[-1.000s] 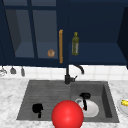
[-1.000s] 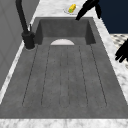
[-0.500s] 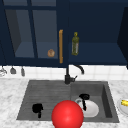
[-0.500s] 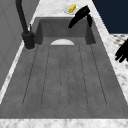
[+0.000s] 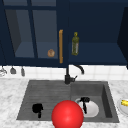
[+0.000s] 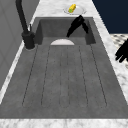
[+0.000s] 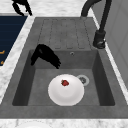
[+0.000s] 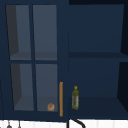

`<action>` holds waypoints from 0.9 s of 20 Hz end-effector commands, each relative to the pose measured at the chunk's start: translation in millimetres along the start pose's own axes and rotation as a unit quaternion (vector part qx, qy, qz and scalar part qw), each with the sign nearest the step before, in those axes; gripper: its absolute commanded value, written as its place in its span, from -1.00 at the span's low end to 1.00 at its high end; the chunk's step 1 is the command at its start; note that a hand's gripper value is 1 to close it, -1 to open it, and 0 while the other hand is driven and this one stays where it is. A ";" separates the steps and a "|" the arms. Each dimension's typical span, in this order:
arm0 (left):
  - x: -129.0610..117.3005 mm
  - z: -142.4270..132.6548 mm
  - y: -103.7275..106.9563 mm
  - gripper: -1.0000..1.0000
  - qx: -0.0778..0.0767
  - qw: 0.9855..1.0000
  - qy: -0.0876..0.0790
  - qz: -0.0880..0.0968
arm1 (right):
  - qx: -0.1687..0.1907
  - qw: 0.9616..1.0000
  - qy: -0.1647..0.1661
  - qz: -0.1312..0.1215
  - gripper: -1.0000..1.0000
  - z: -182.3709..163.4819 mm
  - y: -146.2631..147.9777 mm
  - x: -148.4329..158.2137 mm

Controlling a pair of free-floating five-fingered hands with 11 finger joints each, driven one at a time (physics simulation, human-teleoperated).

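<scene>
1. The right hand (image 7: 46, 55) hangs over the sink basin (image 7: 100, 82), at about ten o'clock from the white plate (image 7: 66, 90) on the basin floor. Its fingers are loosely curled and point down toward the plate; they hold nothing and touch nothing.
2. The plate lies flat near the drain (image 7: 82, 80), with a small red piece (image 7: 65, 82) resting on it, a little toward twelve o'clock of its middle.
3. Risk, as I judge it — fingers coming down on the plate's near rim could tip it or skid it across the basin floor, and the red piece could roll off toward the drain at two o'clock.
4. A second risk: the hand is close to the basin's side wall, so a wide sweep might knock against it.
5. The plate is round and shows no long axis — its face points straight up. The red piece is too small to tell which way it points.
6. The left hand (image 5: 37, 108) hovers by the counter's front edge, fingers curled, holding nothing.
</scene>
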 end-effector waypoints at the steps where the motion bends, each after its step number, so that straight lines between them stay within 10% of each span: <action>1: 0.0 0.0 0.0 0.00 0.000 1.000 0.000 0.000 | 0.022 1.000 0.002 -0.001 -1.00 -29.1 -14.0 -2.3; 18: 0.0 0.0 0.0 0.00 0.000 1.000 0.000 0.000 | -0.016 1.000 0.004 -0.006 -1.00 -68.5 8.7 -30.9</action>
